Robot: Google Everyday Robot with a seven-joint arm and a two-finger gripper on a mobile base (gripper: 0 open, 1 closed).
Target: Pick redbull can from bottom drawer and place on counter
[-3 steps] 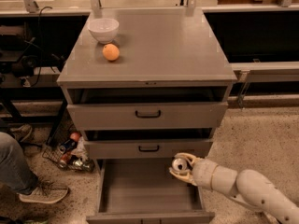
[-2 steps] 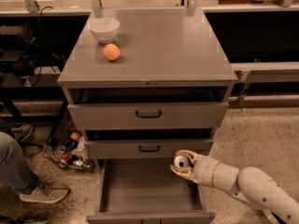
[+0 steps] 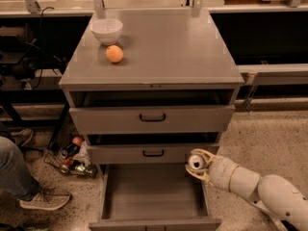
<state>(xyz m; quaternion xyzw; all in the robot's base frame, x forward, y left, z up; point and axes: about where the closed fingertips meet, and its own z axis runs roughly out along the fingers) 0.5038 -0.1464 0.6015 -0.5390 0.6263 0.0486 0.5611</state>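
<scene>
Evidently tool (image 3: 198, 160) snug around slim shiny-topped redbull can (image 3: 194, 162), by right wall of flat grey bottom drawer (image 3: 144, 196)

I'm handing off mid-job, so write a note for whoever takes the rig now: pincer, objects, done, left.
Pincer: shut on the slim silver-and-blue redbull can, over the right side of the open grey metal bottom drawer.
Done: can grasped.
Left: lift it and set it on the flat grey counter. An orange fruit and a white bowl sit at the counter's far left.
</scene>
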